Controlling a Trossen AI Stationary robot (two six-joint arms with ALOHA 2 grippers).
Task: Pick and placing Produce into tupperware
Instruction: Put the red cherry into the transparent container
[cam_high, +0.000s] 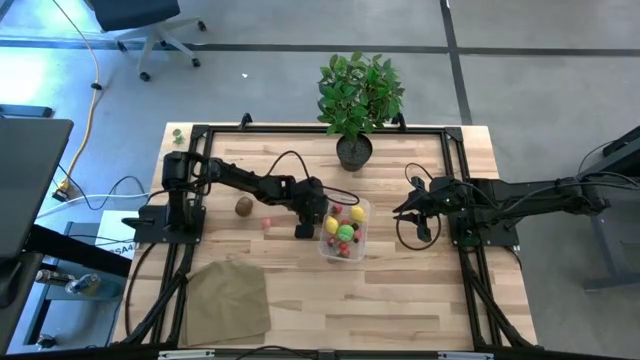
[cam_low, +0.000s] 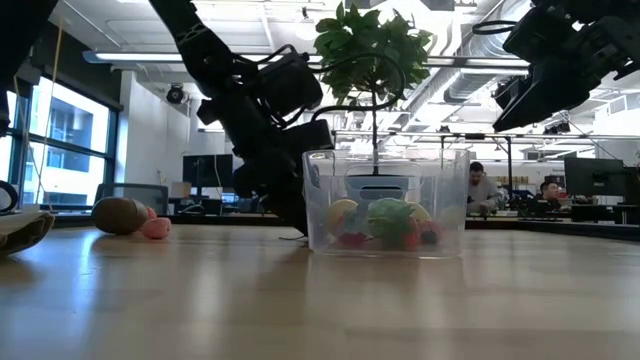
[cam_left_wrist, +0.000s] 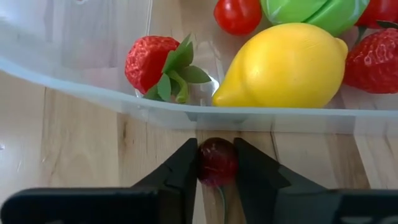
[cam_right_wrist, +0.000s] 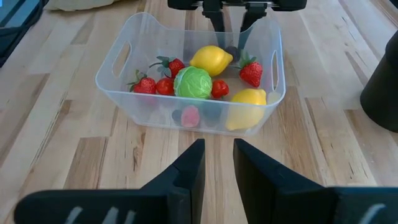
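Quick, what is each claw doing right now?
Left gripper: closed on a small dark red fruit, just outside the tupperware.
Right gripper: open, empty, facing the tupperware.

From my seat, the clear rectangular plastic tub (cam_high: 344, 232) sits mid-counter with its top open, so I can reach in from above. My left pincer (cam_left_wrist: 217, 167) is down at the tub's left wall, closed on a small dark red fruit (cam_left_wrist: 217, 162), blocking that side. The potted leafy green plant (cam_high: 358, 95) crowds the far edge. The wooden counter (cam_high: 420, 300) in front lies bare; a tan cloth (cam_high: 228, 300) covers the near-left corner.
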